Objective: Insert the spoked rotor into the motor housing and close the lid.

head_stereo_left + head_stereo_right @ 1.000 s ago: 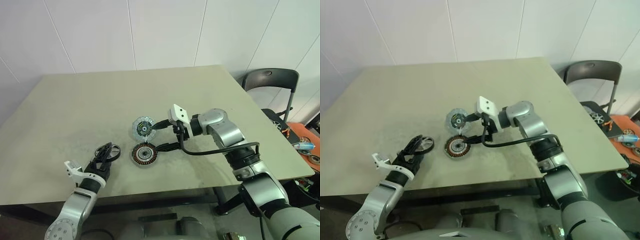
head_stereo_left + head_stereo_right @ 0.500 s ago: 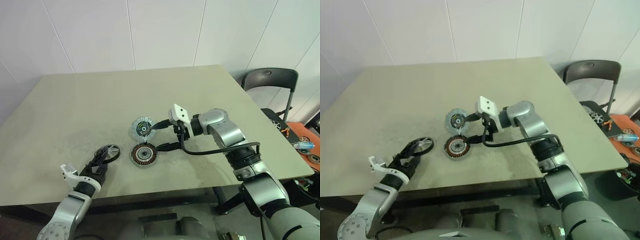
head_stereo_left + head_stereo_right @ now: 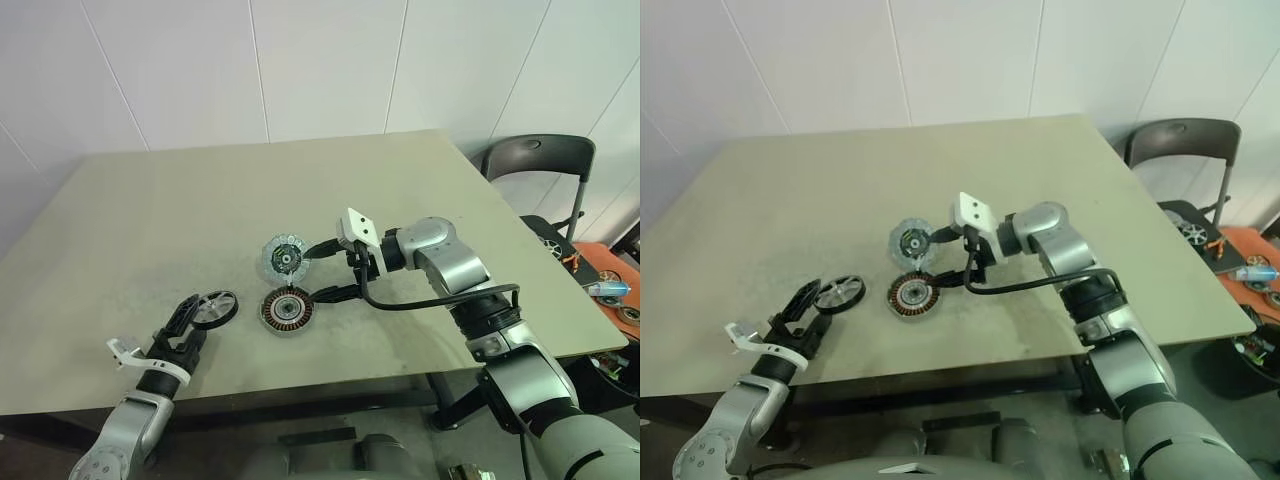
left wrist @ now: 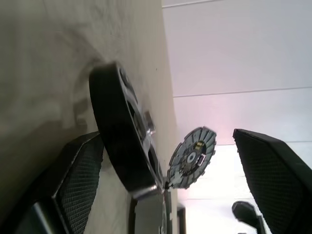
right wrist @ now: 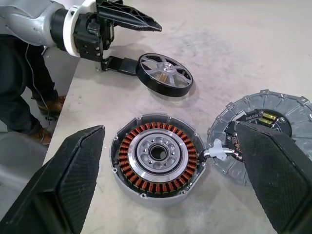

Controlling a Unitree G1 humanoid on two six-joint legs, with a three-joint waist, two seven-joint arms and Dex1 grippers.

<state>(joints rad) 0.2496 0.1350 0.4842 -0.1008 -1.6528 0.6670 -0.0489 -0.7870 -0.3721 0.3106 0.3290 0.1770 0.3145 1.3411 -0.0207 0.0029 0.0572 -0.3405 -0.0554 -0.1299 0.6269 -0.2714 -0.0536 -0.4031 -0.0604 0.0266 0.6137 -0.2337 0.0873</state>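
The spoked rotor (image 3: 214,309), black-rimmed with silver spokes, lies tilted on the table near its front left. My left gripper (image 3: 186,324) is open just behind the rotor on the near-edge side, its lower fingertip under the rim and the rotor's edge between its fingers. The motor housing (image 3: 288,311), with its ring of copper windings, lies face up to the right of the rotor. The lid (image 3: 285,254) lies open beyond the housing, joined at its edge. My right gripper (image 3: 322,270) hovers open right of the housing and lid, pointing left at them, empty.
The grey table (image 3: 200,200) has wide bare areas at its back and left. Its front edge runs close under my left gripper. A black chair (image 3: 540,160) stands off the table's right corner, with small orange items (image 3: 610,290) beyond it.
My left gripper has drawn back toward the front-left table edge and sunk a little. The rotor, its edge still between the open fingers, is still tilted, resting on the lower one. The right arm has kept still.
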